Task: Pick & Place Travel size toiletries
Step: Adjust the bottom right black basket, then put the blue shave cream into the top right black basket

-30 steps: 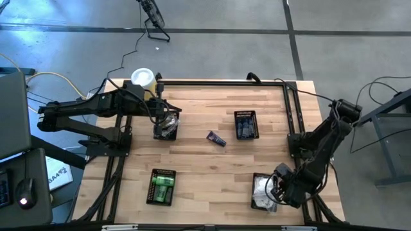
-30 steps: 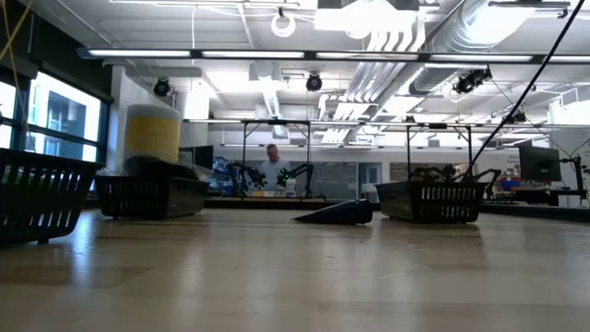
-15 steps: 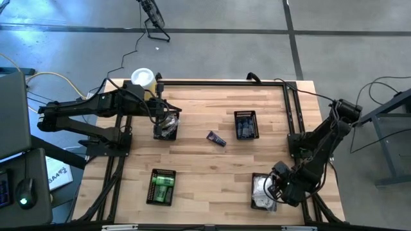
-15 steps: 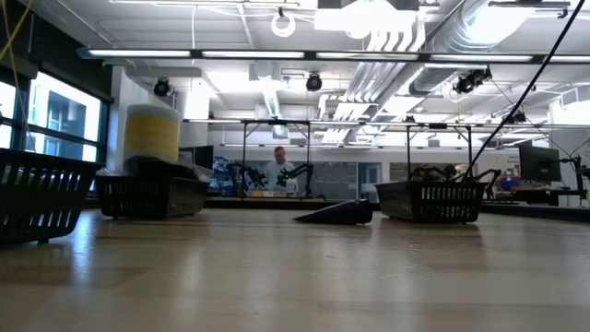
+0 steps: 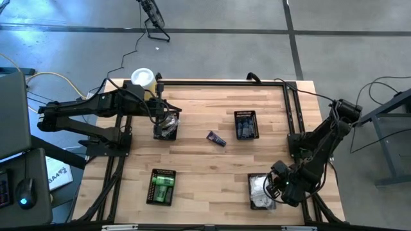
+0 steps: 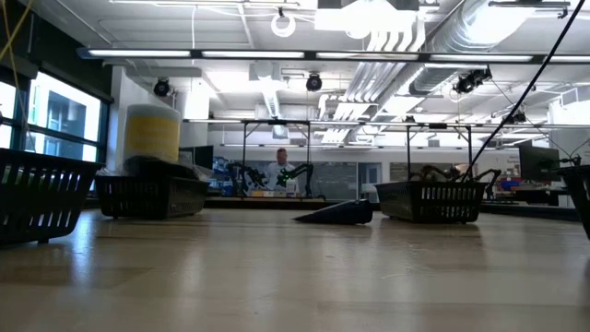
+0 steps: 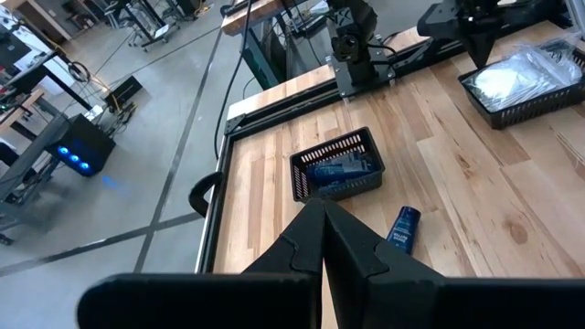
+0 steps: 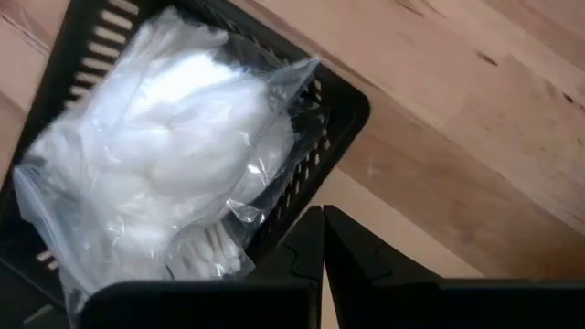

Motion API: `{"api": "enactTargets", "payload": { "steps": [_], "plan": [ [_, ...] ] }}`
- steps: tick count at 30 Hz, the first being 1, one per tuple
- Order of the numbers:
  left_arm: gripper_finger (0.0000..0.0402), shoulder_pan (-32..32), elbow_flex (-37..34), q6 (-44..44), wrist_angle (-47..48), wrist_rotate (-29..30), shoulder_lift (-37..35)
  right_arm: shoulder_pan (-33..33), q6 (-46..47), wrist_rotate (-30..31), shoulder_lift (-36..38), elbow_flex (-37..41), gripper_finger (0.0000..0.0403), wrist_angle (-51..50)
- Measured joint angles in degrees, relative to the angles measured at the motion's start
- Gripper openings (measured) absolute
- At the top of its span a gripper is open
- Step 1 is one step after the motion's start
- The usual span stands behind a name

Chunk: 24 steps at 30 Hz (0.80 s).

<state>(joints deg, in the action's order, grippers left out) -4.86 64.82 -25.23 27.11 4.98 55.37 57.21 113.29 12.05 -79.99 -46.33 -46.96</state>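
Observation:
A black mesh basket full of white packets stands near the table's front right. My right gripper is shut and points steeply down at that basket's right side. One dark blue tube lies flat on the table's middle, also seen in the left wrist view. My left gripper is shut and hangs in the air over the far-left basket of silvery-clear packets, touching nothing. My right gripper has its shut fingertips against the outer face of the basket's right wall, close to a corner. The fingers come from above, slanting in from the table's right. The basket stands flat on the table.
A basket of dark blue tubes stands right of centre, and a basket of green bottles sits at the front left. A yellow canister with a white lid stands at the far left corner. Black rails run along the table's sides.
My right gripper has tipped toward the table's left, staying shut. The basket of white packets has slid a little toward the table's left, and its edge now shows at the right border of the low view.

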Motion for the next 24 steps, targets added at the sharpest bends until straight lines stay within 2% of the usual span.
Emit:
{"api": "enactTargets", "payload": {
  "steps": [2,7,9,12,18,24],
  "plan": [
    [0.0000,0.0,0.0,0.0,0.0,0.0,0.0,-0.3,-0.4,-1.8,0.0,0.0,0.0002,0.0],
    [0.0000,0.0,0.0,0.0,0.0,0.0,0.0,-1.0,0.9,-12.1,0.0,0.0,0.0002,-4.2],
    [0.0000,0.0,0.0,0.0,0.0,0.0,0.0,-1.0,0.9,-12.4,0.7,-0.5,0.0002,-4.8],
    [0.0000,0.0,0.0,0.0,0.0,0.0,0.0,-1.0,0.9,-10.4,3.5,-2.3,0.0002,-6.9],
    [0.0000,0.0,0.0,-0.4,0.0,0.0,0.0,-1.1,1.0,-5.2,9.1,-8.6,0.0002,-17.5],
    [0.0000,0.0,0.0,-0.4,0.0,0.0,0.0,-1.1,-0.9,4.3,14.1,-12.4,0.0002,-21.1]
  ]
}}
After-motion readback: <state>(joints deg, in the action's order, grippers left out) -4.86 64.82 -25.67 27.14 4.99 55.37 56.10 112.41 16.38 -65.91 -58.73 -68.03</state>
